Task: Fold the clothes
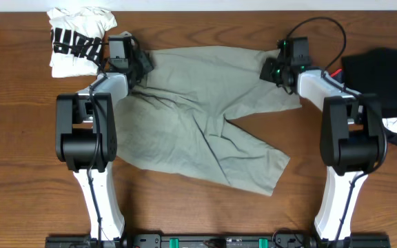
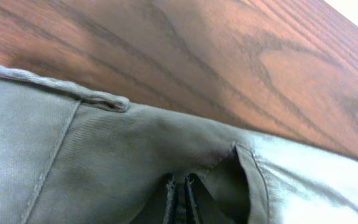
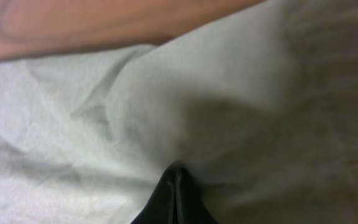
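1. Pinching the shorts (image 1: 198,117), spread on the table (image 1: 19,138): my left claw (image 1: 138,67) and right claw (image 1: 270,70) both clamp their far edge.
2. Next, I think: let go, move both arms away.

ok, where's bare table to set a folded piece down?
Free: wood outside the left arm; the near strip between it and the right arm, below the shorts. Crowded: white tee far left, black cloth right edge.
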Robot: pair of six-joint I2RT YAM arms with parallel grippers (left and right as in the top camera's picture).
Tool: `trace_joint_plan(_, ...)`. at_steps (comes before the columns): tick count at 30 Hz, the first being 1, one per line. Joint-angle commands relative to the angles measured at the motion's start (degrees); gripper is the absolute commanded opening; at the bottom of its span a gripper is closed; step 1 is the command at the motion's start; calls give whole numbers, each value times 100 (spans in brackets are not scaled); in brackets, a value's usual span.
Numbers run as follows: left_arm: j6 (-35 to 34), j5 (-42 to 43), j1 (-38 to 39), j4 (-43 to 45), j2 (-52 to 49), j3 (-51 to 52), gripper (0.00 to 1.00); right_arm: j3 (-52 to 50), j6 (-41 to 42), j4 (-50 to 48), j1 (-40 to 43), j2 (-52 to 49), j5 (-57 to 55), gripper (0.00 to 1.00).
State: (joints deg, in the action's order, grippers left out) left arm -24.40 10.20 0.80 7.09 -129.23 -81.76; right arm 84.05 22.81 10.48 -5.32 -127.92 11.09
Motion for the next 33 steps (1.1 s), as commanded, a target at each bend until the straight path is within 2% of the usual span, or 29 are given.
trace_joint_plan(1, -140, -944, -87, -13, -431, 160, 11, 396, -358, 529, 282, -640, -575, 2)
trace_joint_plan(3, -109, -994, -87, 13, -431, 157, 13, 815, -476, 957, 339, -710, -726, 4)
trace_joint_plan(5, -94, -986, -87, 13, -428, 157, 30, 1139, -640, 1296, 361, -710, -881, 7)
trace_joint_plan(7, -17, -984, -87, 9, -411, 151, 33, 1561, -789, 1786, 378, -691, -1025, 13)
trace_joint_plan(9, 208, -979, -87, -83, -328, 127, 54, 2081, -820, 2430, 378, -688, -1198, 20)
trace_joint_plan(11, 424, -979, -85, -214, -133, 125, 66, 2599, -828, 3034, 389, -686, -1239, 26)
trace_joint_plan(13, 450, -979, -87, -376, 184, 125, 89, 3152, -824, 3585, 391, -675, -1239, 39)
trace_joint_plan(16, 448, -979, -87, -691, 916, 125, 100, 3985, -730, 4374, 387, -610, -1237, 50)
trace_joint_plan(20, 448, -979, -87, -1128, 2048, 125, 98, 4811, -573, 5268, 345, -341, -1213, 53)
trace_joint_plan(25, 446, -979, -87, -1991, 3152, 125, 98, 5123, -505, 6161, 199, 240, -1082, 54)
trace_joint_plan(33, 367, -981, -103, -4732, 4131, 127, 98, 5121, -511, 8251, -409, 1121, -1064, 53)
